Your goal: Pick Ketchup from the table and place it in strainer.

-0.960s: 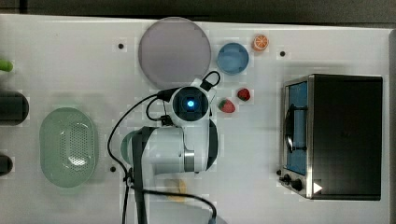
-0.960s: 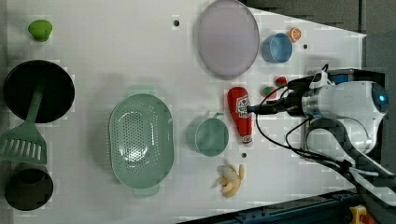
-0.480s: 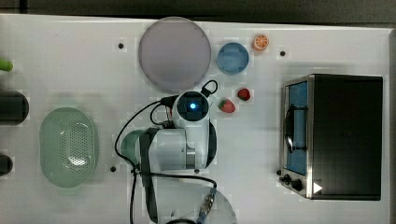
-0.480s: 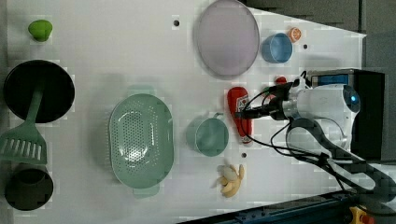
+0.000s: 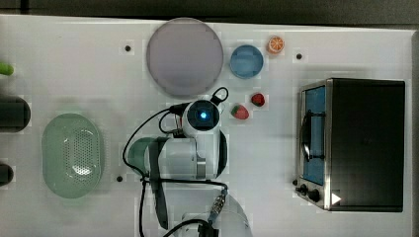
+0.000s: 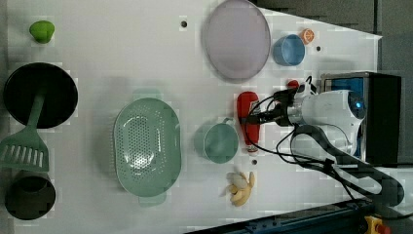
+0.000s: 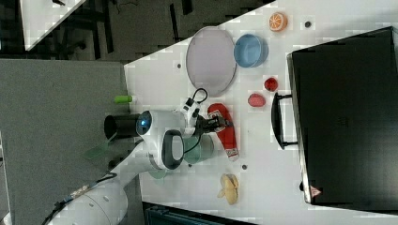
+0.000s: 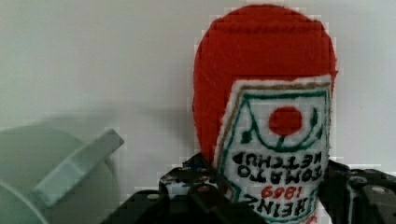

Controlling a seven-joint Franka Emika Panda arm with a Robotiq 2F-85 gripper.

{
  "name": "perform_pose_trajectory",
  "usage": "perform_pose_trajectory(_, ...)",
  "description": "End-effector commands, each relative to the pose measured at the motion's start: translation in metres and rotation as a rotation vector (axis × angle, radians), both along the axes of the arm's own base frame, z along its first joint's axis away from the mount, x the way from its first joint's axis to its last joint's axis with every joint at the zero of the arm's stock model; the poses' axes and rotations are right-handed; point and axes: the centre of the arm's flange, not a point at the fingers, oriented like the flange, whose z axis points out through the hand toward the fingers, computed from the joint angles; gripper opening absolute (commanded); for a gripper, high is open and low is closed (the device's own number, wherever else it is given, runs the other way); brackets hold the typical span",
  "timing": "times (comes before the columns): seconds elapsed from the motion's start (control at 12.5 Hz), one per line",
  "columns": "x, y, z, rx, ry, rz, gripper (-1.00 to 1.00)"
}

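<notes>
- The Ketchup (image 8: 266, 88) looks soft, felt-like and light, so it should squash.
- My gripper (image 8: 261, 186) straddles its labelled middle, fingers closed on it; I grip it there.

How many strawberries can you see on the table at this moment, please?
2. Both lie between the toaster oven and the arm in the top view: one strawberry nearer the arm, the other strawberry nearer the blue bowl. The arm could hide more.
</notes>
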Motion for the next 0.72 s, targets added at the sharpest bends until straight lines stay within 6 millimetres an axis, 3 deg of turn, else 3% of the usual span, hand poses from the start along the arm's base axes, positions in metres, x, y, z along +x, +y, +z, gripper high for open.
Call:
perform_pose_trajectory(0.08, 0.019, 0.0, 0.04, -0.006, -0.085, 0.028, 0.21)
perform_pose_trajectory(0.24, 0.029, -0.002, 0.085, -0.019, -0.122, 0.023, 0.21)
perform_pose_trajectory(0.4, 0.031, 0.005, 0.146, -0.037, -0.115, 0.043, 0.21)
perform_pose_trajectory(0.64, 0.025, 0.031, 0.237, -0.062, -0.098, 0.091, 0.21)
perform_pose_trajectory(0.72, 0.022, 0.044, 0.259, -0.067, -0.1, 0.107, 0.21)
